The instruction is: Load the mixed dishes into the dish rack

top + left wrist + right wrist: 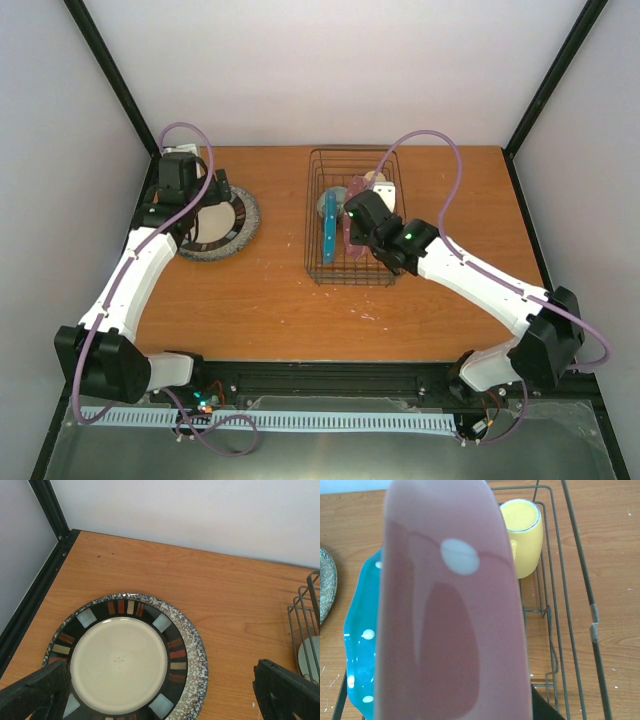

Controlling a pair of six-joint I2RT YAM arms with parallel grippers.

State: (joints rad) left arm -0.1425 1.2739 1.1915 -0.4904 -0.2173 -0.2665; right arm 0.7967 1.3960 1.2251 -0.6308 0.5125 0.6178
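over the dish rack (310, 215), the right gripper (362, 220) pinches the pink-red dotted plate (452, 620) on edge beside the blue dotted plate (360, 645); next it likely needs lowering into a free slot. the left gripper (160, 690) hangs spread above the grey speckled plate (120, 660). the right fingertips and the slot beneath are hidden behind the plate.

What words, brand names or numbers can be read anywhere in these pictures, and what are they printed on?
No text can be read anywhere.
The grey speckled plate bears only coloured blocks. The pink-red dotted plate and blue dotted plate carry only white dots. The yellow mug is plain.
The left arm and right arm show no legible label.
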